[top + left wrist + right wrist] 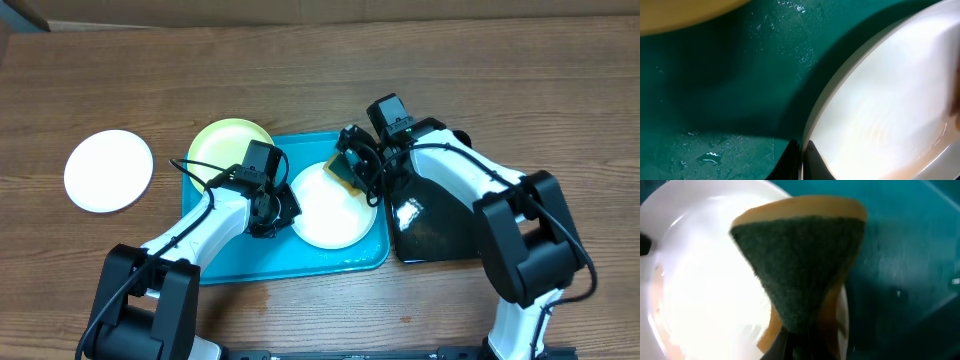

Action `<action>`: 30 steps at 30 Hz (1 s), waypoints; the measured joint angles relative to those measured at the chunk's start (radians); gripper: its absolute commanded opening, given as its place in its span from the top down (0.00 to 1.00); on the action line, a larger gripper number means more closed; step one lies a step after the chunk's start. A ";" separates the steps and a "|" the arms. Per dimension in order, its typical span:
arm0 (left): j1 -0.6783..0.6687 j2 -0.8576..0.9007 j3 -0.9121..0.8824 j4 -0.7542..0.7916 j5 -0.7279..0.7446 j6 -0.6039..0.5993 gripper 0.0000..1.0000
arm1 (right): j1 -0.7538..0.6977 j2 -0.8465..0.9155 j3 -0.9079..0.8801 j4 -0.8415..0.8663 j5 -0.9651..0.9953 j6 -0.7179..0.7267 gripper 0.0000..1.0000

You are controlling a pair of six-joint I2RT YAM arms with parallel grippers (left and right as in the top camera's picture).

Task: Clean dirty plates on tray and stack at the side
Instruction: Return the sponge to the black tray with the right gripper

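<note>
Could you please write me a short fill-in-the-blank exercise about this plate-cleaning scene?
1. The right gripper holds a green-faced ____ on the centre white plate.
2. The turquoise tray carries ____ plates.
3. The lone plate on the wooden table is ____.
4. The smaller glossy tray beside the turquoise one is ____.
Missing words: sponge; two; white; black.

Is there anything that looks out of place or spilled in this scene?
Two small things. The yellow-green plate sits askew, over the back-left rim of the turquoise tray rather than flat inside. Water droplets wet the tray floor near the white plate.
</note>
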State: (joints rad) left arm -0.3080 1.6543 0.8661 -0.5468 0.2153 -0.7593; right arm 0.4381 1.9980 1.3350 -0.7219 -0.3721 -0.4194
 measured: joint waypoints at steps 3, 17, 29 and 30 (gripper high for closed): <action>0.000 0.000 0.000 -0.002 0.001 0.000 0.96 | 0.000 -0.050 -0.001 -0.045 0.010 0.000 0.96; 0.000 0.000 0.000 -0.005 -0.002 0.005 0.78 | -0.031 -0.343 -0.001 -0.200 0.193 0.257 0.96; 0.000 0.000 0.000 -0.040 -0.002 0.011 0.91 | -0.227 -0.341 -0.038 -0.328 0.292 0.562 0.96; 0.000 0.000 0.000 -0.040 -0.002 0.015 0.93 | -0.237 -0.341 -0.057 -0.327 0.295 0.572 0.96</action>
State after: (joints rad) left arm -0.3080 1.6547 0.8661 -0.5869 0.2134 -0.7444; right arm 0.2008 1.6566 1.2781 -1.0485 -0.0772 0.1528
